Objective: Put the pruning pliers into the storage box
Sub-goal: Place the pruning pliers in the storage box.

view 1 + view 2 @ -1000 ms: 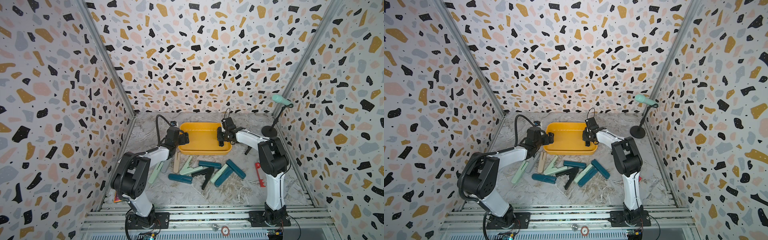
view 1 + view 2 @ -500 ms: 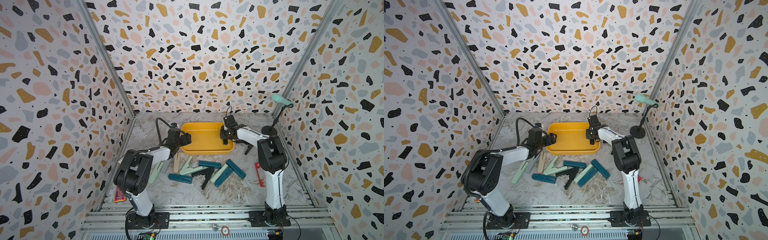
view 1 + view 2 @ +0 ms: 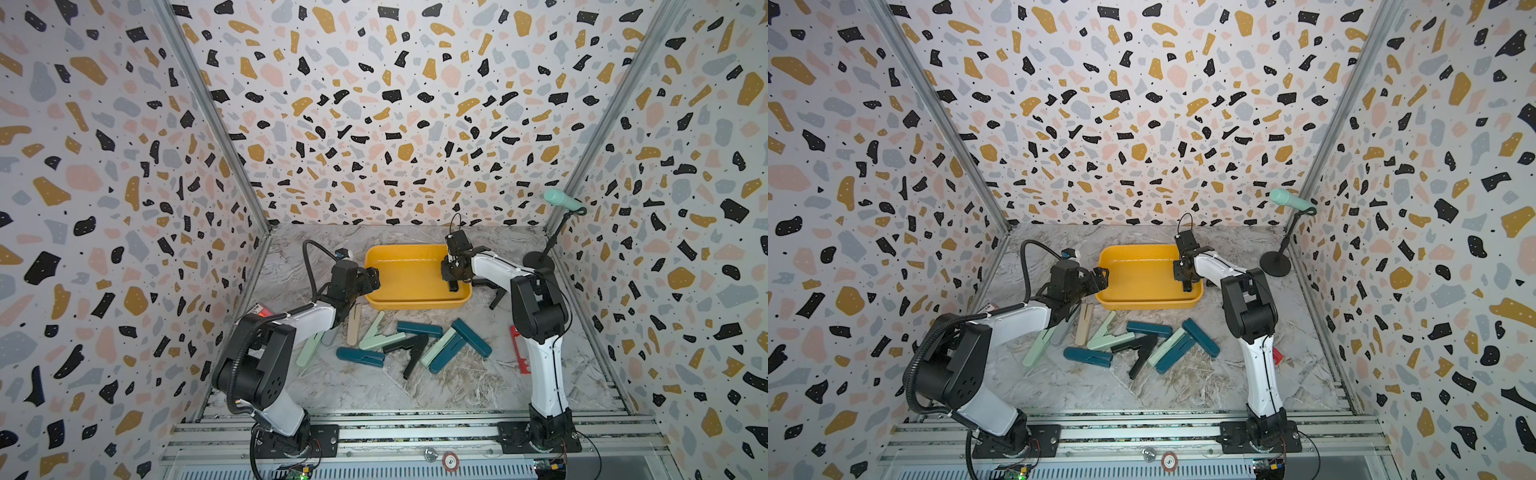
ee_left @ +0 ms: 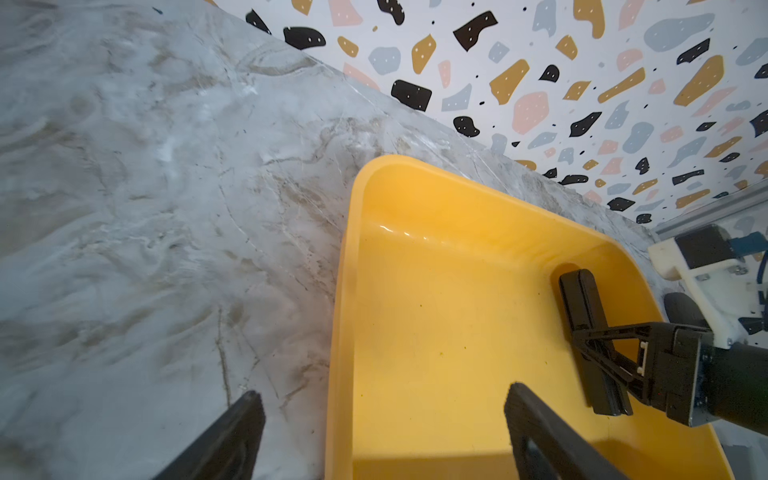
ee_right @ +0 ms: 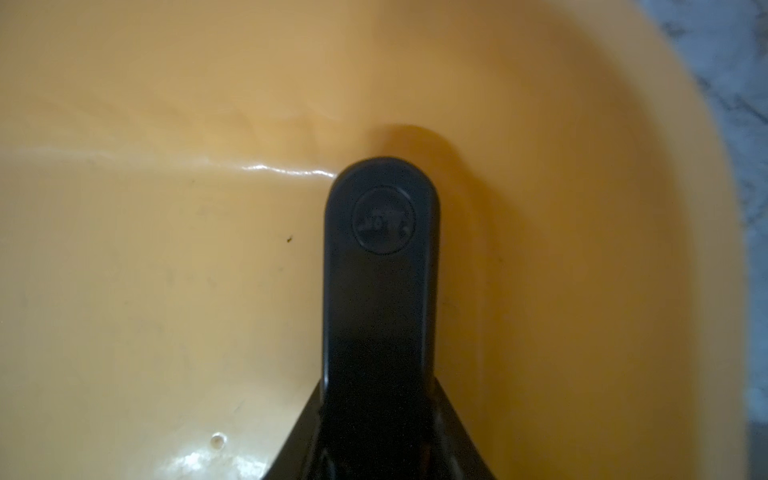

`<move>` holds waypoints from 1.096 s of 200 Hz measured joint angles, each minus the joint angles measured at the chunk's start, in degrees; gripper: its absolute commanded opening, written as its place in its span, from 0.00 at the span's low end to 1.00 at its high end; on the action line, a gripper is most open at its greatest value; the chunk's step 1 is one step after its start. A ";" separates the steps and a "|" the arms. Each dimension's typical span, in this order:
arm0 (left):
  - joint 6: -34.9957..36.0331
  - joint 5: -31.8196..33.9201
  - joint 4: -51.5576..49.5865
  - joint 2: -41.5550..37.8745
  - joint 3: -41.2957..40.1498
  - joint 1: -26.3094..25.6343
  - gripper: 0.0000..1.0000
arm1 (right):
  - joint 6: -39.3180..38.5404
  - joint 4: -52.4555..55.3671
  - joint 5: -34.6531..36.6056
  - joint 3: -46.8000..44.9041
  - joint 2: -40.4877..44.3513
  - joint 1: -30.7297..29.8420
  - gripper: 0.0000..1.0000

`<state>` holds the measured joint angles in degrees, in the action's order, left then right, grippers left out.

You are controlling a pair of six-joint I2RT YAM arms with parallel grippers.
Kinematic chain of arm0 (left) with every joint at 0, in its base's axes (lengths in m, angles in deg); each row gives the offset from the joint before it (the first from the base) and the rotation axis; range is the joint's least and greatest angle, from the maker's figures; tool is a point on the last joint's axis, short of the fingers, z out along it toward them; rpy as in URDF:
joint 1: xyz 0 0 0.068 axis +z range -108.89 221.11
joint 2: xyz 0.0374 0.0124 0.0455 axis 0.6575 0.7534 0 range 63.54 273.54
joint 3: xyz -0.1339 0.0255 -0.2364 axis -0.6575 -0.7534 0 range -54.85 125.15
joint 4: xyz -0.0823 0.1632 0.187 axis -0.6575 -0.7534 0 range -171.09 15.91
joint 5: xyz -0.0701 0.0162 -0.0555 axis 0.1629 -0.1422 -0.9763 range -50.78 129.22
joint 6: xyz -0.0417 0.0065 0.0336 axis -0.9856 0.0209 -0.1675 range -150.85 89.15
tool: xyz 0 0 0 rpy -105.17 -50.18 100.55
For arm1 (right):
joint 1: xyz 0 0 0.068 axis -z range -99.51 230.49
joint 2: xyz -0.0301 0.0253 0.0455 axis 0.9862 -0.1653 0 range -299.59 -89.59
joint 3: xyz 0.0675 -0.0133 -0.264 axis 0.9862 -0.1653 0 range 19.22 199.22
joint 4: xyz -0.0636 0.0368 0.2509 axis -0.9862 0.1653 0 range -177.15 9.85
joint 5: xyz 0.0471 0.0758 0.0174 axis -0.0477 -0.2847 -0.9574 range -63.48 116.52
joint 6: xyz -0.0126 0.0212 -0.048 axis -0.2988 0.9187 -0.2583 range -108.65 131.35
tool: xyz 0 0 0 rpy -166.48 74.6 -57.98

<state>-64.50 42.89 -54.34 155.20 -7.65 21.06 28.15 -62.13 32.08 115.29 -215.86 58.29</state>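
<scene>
Pruning pliers (image 4: 582,320), a black pair, are clamped between the jaws of the right gripper (image 4: 592,349) inside the storage box (image 3: 409,248), at the box's three o'clock side in both top views, taking twelve o'clock as the back wall. The right wrist view shows the pair's rounded hinge end pointing at a curved corner of the yellow floor with a shadow just beyond it; whether the pair touches the floor cannot be told. The left gripper (image 3: 372,277) sits at the box's nine o'clock rim with its jaws wide apart and nothing between them. One finger (image 4: 239,436) is over the marble table (image 4: 124,208) and the other over the box floor, so the box wall lies between them. At six o'clock of the box a heap of pairs lies on the table: a beige pair (image 3: 354,326), a mint pair (image 3: 372,338) splayed in a V, a dark teal pair (image 3: 419,328), a second dark teal pair (image 3: 359,357) at seven o'clock of the heap, and an open black pair (image 3: 411,349) in the middle. A red pair (image 3: 519,351) lies at four o'clock of the box, beside the right arm. A mint microphone (image 3: 563,201) stands at two o'clock, near the wall corner.
</scene>
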 measured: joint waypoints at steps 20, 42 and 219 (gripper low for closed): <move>0.66 1.33 -0.02 -1.01 -0.02 0.00 0.91 | 0.00 0.74 0.13 0.00 -0.20 -0.13 0.26; 1.66 2.80 -0.70 -1.01 -0.02 0.00 0.91 | 0.07 1.38 0.35 0.26 -0.37 -0.39 0.37; 4.59 6.60 -2.12 -3.65 -0.85 -0.13 0.93 | 2.56 2.14 3.21 4.35 -0.52 -0.63 0.64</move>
<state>-59.91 49.49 -56.46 151.55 -8.51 20.93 30.71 -59.99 35.30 119.64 -216.39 57.66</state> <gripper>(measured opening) 0.922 0.620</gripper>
